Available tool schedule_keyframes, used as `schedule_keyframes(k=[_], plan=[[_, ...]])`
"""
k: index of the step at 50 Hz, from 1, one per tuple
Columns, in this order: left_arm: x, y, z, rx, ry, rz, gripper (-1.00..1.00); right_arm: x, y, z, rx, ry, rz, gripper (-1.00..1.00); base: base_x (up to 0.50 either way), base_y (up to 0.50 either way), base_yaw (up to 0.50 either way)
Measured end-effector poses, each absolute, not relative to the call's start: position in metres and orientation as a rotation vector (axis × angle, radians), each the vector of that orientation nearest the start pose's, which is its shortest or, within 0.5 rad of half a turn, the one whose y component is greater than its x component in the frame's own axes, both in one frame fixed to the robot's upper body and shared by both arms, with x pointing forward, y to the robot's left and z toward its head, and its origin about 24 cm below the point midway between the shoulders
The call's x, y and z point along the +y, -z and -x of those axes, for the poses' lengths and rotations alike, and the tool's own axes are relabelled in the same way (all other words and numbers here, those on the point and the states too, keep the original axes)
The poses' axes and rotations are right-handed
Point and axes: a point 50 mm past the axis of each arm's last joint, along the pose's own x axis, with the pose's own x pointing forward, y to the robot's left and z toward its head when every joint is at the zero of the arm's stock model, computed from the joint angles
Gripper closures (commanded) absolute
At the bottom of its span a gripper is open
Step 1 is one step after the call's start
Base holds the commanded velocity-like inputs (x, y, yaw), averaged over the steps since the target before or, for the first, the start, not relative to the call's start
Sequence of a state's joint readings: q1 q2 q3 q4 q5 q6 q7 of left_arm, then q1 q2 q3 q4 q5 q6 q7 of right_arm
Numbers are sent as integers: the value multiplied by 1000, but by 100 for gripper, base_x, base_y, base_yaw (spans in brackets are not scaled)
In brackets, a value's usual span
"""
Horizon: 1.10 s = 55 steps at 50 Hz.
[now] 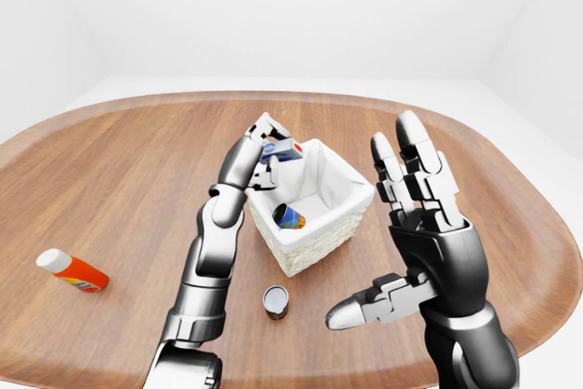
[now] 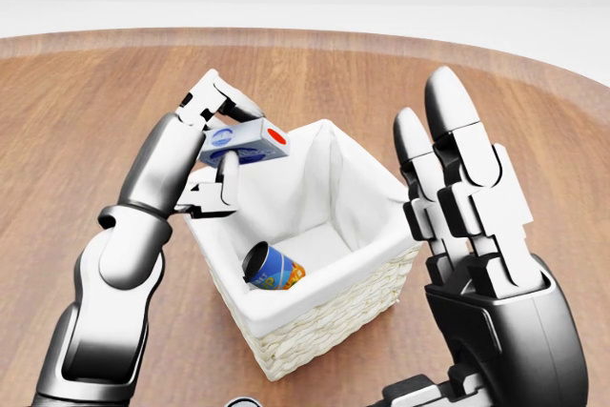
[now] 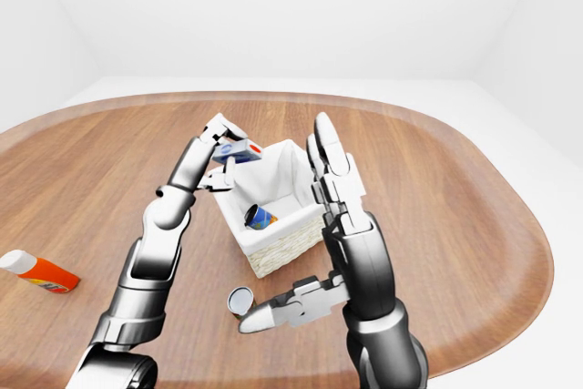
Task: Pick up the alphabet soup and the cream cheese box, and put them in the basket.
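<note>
The alphabet soup can [image 2: 273, 268] lies on its side inside the white-lined wicker basket [image 2: 315, 331] in the middle of the wooden table. My left hand [image 2: 217, 145] is shut on the cream cheese box [image 2: 246, 143], a blue and white box with a red dot, and holds it above the basket's upper left rim. My right hand [image 2: 457, 188] is open and empty, fingers pointing up, just right of the basket.
A small can [image 1: 275, 301] stands on the table just below the basket. An orange and white bottle [image 1: 71, 271] lies at the far left of the table. The table's rounded edge [image 1: 537, 225] runs close on the right.
</note>
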<state>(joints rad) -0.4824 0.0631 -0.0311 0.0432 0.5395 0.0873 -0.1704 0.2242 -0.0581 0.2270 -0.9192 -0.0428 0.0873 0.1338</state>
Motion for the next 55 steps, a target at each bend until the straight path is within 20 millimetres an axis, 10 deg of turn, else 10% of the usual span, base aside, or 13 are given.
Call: schedule_keyframes(k=[35, 36, 38, 55], plan=[[88, -91, -375, -16, 170, -620, 97, -119, -194, -157, -641, -281, 24, -100, 0, 0, 0], [88, -90, -375, -13, 169, -623, 70, -119, -194, -157, -642, -281, 23, -100, 0, 0, 0], [88, -89, -376, -9, 163, -642, -100, -119, -194, -157, -642, -281, 23, -100, 0, 0, 0], [90, -85, -378, -1, 143, -704, -100, -119, -194, -157, -638, -275, 22, -100, 0, 0, 0]])
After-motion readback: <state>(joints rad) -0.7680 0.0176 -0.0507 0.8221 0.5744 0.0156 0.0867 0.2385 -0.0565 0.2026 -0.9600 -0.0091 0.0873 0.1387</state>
